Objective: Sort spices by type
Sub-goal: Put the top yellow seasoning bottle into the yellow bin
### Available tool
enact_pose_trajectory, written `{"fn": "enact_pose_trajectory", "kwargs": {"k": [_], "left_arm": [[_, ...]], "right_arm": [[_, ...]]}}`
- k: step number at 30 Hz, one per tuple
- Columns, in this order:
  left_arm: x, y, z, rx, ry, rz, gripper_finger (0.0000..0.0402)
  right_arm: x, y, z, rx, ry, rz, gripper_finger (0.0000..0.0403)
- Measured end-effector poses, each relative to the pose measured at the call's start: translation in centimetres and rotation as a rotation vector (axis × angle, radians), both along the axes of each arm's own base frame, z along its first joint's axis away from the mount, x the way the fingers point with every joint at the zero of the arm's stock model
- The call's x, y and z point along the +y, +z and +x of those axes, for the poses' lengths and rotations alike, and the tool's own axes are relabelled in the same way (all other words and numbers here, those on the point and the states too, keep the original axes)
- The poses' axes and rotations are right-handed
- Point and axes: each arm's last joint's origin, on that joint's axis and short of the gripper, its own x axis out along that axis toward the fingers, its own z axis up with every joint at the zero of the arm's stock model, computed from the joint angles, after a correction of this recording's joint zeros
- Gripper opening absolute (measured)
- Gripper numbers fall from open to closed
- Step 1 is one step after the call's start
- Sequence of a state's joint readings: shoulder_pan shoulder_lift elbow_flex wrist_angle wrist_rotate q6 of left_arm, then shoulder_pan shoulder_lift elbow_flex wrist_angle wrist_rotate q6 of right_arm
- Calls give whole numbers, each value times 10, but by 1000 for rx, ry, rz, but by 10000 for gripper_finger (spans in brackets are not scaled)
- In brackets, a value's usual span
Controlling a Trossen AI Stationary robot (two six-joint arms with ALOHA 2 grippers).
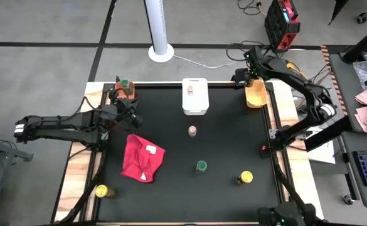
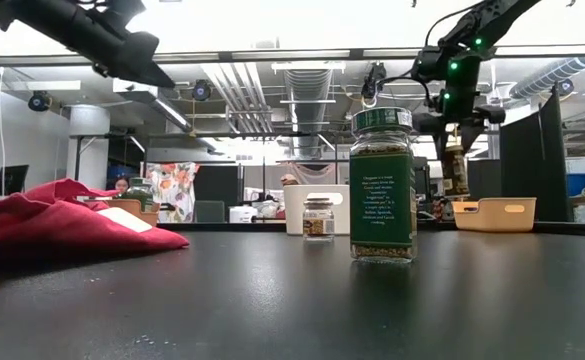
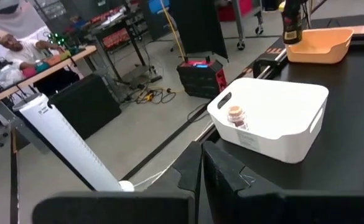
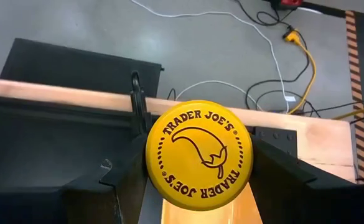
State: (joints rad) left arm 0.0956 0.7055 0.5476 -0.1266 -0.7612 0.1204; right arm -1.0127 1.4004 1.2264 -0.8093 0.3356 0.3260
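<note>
Right pincer (image 4: 198, 186) clamps yellow-lidded spice jar (image 4: 199, 155) between fingers.

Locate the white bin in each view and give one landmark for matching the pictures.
High view: white bin at the table's far edge, centre.
Low view: behind the green-lidded jar, mid-picture, only partly visible.
Left wrist view: right of centre, a pink-lidded jar inside.
Right wrist view: not in it.
Landmark: the orange bin, in the high, low and left wrist views.

Open table between scattered jars (image 1: 201, 166)
</note>
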Motion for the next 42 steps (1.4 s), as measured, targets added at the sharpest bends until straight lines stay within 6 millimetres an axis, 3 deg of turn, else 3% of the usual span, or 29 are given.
{"fn": "enact_pose_trajectory", "kwargs": {"k": [10,27,42], "left_arm": [[0,7,1,-16,3,61,0],[0,7,1,-20,3,63,0],[0,7,1,-20,2,63,0]], "right_arm": [[-4,-1,1,40,-34,8,221],[9,-11,-2,306,280,139,221],[-5,1,10,46,300,-74,221]]}}
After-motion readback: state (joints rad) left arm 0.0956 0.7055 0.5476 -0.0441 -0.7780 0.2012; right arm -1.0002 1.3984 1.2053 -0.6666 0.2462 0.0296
